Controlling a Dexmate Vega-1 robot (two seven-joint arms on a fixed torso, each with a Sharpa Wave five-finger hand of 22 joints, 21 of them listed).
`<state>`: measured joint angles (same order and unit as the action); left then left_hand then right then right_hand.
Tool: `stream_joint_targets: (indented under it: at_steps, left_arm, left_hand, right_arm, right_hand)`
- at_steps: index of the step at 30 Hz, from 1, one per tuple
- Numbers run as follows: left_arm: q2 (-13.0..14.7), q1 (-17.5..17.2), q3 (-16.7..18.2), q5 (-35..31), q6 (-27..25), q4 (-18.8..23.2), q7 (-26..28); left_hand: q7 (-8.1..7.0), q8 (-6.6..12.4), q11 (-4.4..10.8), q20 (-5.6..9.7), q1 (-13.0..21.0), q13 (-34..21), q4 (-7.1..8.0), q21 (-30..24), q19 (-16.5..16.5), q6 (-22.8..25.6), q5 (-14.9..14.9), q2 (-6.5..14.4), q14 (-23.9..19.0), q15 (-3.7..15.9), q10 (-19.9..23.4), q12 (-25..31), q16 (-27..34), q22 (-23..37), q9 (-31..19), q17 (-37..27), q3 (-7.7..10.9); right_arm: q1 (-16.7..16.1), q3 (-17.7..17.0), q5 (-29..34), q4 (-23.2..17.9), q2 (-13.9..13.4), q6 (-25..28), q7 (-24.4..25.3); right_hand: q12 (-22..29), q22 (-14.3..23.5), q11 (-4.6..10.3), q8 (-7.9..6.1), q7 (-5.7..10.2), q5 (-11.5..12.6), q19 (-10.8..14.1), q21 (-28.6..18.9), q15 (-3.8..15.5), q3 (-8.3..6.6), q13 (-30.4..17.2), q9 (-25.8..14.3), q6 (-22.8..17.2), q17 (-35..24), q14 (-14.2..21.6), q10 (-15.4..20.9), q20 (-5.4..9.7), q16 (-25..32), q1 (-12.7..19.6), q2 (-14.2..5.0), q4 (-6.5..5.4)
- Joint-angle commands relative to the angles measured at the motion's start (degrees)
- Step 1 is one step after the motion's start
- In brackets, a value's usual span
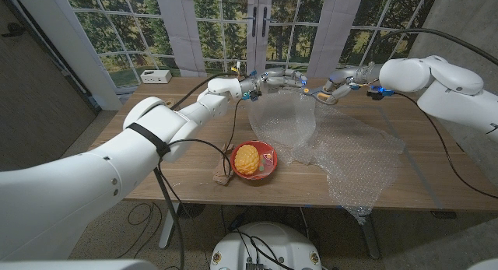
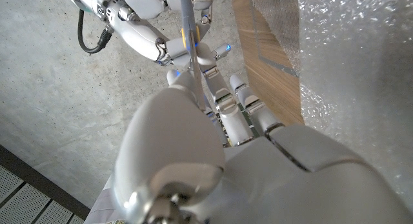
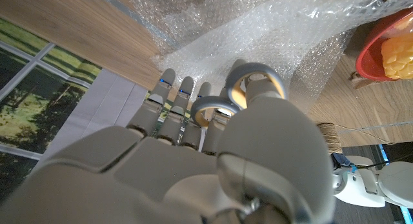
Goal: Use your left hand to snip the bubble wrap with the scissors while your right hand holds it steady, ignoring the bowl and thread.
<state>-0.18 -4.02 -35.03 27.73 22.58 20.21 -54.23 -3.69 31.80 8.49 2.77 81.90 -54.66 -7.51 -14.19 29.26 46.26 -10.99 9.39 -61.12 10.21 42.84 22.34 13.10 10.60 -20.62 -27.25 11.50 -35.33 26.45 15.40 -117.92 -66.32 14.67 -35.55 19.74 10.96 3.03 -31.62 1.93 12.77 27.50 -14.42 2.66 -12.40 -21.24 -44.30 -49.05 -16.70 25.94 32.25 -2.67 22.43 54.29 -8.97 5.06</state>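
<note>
Head view: my left hand [image 1: 274,78] and right hand [image 1: 333,86] meet over the far side of the table [image 1: 179,106], above a raised fold of the bubble wrap [image 1: 342,149], which spreads toward the near right edge. The bowl [image 1: 271,150] and thread [image 1: 222,177] lie near the front, well apart from both hands. Left wrist view: a grey blade stands beside my left fingers [image 2: 240,95]; whether this hand grips anything I cannot tell. Right wrist view: the grey and orange loops of the scissors [image 3: 255,72] ring my right fingers, so the right hand grips them (contrary to the task). To cut well, I judge the wrap needs pulling taut first, with the blades opened wide at its edge.
</note>
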Motion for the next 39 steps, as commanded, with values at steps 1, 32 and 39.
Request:
stream_joint_targets:
  at_steps: [1, 32, 39]
  left_arm:
    - [-0.24, 0.27, -0.47, -0.52, -0.88, -0.03, 1.32]
    - [0.07, 0.82, -1.25, -1.03, -1.49, -0.02, 3.4]
    - [-0.09, 0.73, -1.01, -0.65, -2.22, -0.05, 3.42]
  left_hand:
    - [0.01, 0.16, -0.06, 3.48, 0.4, -0.25, 0.08, -0.14, 0.14, 0.28, -0.29, 0.06, -0.3, 3.71, 0.59, 0.11, -0.32, 0.27, -0.05, -0.17, -0.2]
    - [0.19, 0.22, -0.07, 3.26, 0.43, -0.37, 0.02, -0.13, -0.03, 0.28, -0.02, 0.08, -0.39, 3.7, 0.68, -0.09, -0.31, 0.32, -0.18, -0.37, -0.12]
    - [0.22, 0.24, -0.14, 3.22, 0.45, -0.37, -0.02, -0.12, -0.08, 0.32, 0.05, 0.07, -0.41, 3.7, 0.71, -0.14, -0.3, 0.33, -0.2, -0.43, -0.08]
  right_arm:
    - [1.32, -0.11, -6.41, 2.22, -0.11, 0.48, -2.31]
    - [-4.82, -5.83, -22.73, 9.71, -3.67, -9.92, 4.99]
    - [-5.49, -6.3, -24.77, 10.6, -4.21, -11.43, 5.41]
  right_hand:
    - [0.78, 0.39, 5.37, -1.65, 6.84, -0.75, 0.79, -0.57, 9.22, -5.2, -2.44, -3.17, 13.88, -1.81, 1.46, 5.63, 0.29, 1.48, -3.73, -2.74, -4.74]
    - [36.51, 21.25, 3.78, -2.75, 1.39, -0.39, 6.6, -26.49, 9.38, -6.86, -42.52, -6.11, 1.44, -47.15, 10.97, 5.26, 4.51, 29.56, -0.33, -0.46, 2.55]
    - [36.71, 21.7, 3.91, -2.61, 1.36, -0.11, 5.84, -27.27, 9.26, -7.08, -42.61, -6.23, 1.72, -47.87, 10.42, 4.74, 4.51, 28.89, -0.58, -0.37, 2.62]
